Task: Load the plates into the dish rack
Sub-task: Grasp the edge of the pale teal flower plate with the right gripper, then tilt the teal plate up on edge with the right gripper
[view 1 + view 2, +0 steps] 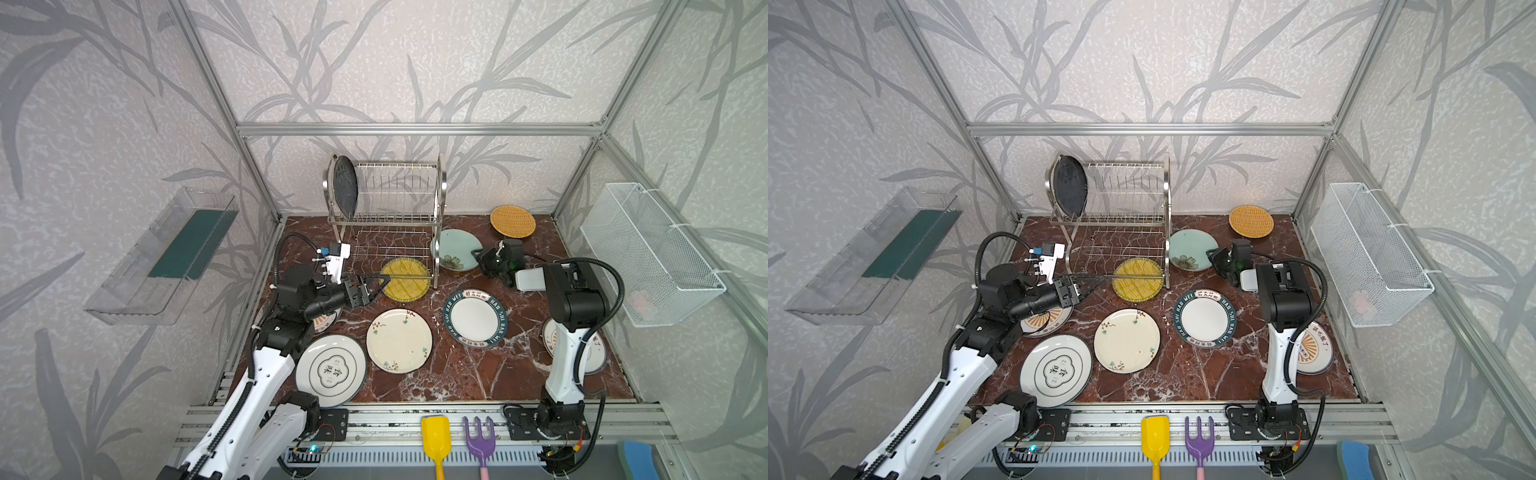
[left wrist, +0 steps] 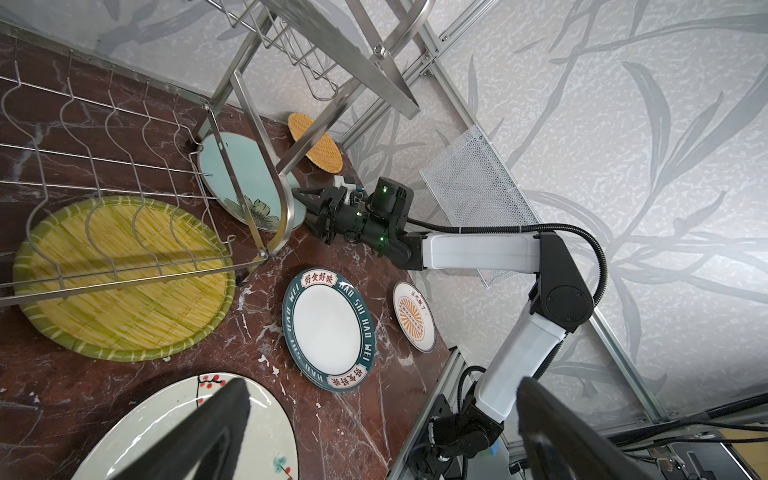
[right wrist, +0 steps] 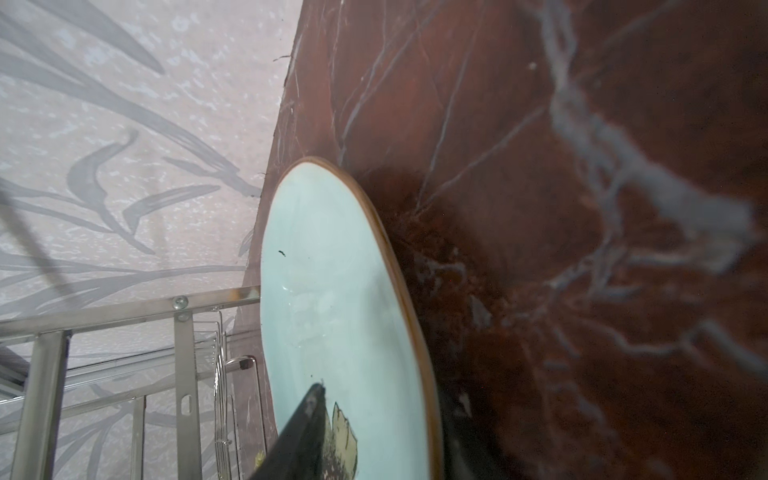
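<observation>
Right gripper [image 1: 477, 254] is sitting at the rim of the pale teal plate [image 1: 454, 248], 1 finger [image 3: 305, 419] lying on the glazed face, the other apparently beneath the edge; whether the pinch is biting, I can't tell. The plate is lying on the table [image 1: 457, 374], just beside the dish rack [image 1: 390, 195] and its right foot, so the slots are waiting leftward of this nearer arm. Left gripper [image 1: 380, 286] is hanging spread wide, empty, by the yellow striped plate [image 1: 405, 278]. 1 black plate [image 1: 345, 189] is standing in the upper tier.
</observation>
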